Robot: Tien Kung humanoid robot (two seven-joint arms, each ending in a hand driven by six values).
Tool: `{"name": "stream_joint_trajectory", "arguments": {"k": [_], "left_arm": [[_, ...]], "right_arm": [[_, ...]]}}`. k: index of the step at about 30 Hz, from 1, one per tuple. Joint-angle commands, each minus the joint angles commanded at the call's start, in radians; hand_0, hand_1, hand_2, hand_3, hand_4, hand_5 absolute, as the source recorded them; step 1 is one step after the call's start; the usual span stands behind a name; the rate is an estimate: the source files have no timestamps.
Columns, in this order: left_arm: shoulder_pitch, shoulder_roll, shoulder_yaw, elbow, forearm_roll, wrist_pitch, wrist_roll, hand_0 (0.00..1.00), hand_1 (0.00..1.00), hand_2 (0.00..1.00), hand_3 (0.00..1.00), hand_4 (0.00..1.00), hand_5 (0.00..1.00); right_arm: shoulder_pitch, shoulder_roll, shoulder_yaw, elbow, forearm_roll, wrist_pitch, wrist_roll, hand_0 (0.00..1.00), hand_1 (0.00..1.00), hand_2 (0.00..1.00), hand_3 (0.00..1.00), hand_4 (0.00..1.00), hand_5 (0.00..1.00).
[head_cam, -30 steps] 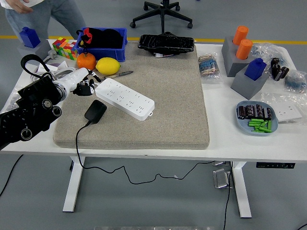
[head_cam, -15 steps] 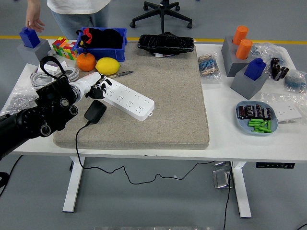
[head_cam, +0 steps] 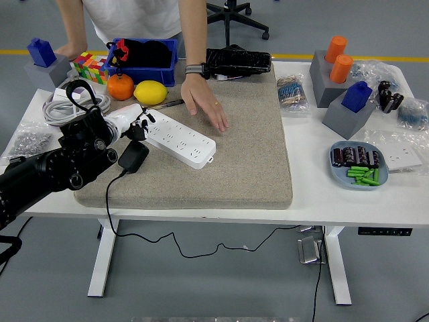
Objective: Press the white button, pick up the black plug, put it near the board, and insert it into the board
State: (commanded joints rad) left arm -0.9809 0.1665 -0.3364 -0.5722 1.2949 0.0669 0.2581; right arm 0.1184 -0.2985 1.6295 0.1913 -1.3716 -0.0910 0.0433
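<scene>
A white power strip (head_cam: 178, 137) lies slanted on the grey mat (head_cam: 234, 154). Its left end carries the button, and my left hand (head_cam: 136, 123) hovers over that end with fingers curled loosely, holding nothing; whether it touches the strip is unclear. The black plug (head_cam: 133, 155) lies on the mat just below the hand, its cable trailing off the table's front edge. A person at the far side reaches one hand (head_cam: 204, 100) down onto the mat beside the strip's upper right. My right arm is out of sight.
An orange (head_cam: 120, 86), a lemon (head_cam: 151, 92) and a pen (head_cam: 164, 104) sit behind the strip. A blue bin (head_cam: 142, 59), a colour cube (head_cam: 90, 66) and coiled cable (head_cam: 70, 107) stand at the back left. Grey blocks and a blue dish (head_cam: 358, 164) fill the right.
My left arm moved right and forward, bringing the hand over the strip's left end. The person stepped in and put a hand down on the mat near the strip.
</scene>
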Motion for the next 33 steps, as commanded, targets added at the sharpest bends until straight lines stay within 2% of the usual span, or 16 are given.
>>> {"name": "stream_joint_trajectory", "arguments": {"k": [7,15,26,33], "left_arm": [[-0.007,-0.018,0.023,0.032,-0.016,0.004,0.002,0.002,0.002,0.097,0.751,0.002,0.002],[-0.01,-0.026,0.059,0.063,-0.028,0.015,-0.003,0.002,0.002,0.097,0.75,0.002,0.002],[-0.017,-0.041,0.064,0.082,-0.017,0.048,-0.015,0.002,0.002,0.098,0.749,0.002,0.002],[-0.017,-0.046,0.083,0.092,-0.028,0.048,-0.012,0.002,0.002,0.099,0.748,0.002,0.002]], "right_arm": [[0.001,0.001,-0.002,0.001,0.001,0.001,0.0,0.682,0.615,0.593,0.57,0.649,0.353],[0.0,0.001,-0.006,0.002,0.002,0.0,0.002,0.684,0.615,0.593,0.57,0.648,0.352],[0.003,0.0,-0.012,0.007,0.009,0.0,0.003,0.681,0.614,0.593,0.57,0.648,0.351],[0.002,0.001,-0.012,0.007,0.008,0.0,0.004,0.682,0.614,0.592,0.57,0.649,0.352]]}}
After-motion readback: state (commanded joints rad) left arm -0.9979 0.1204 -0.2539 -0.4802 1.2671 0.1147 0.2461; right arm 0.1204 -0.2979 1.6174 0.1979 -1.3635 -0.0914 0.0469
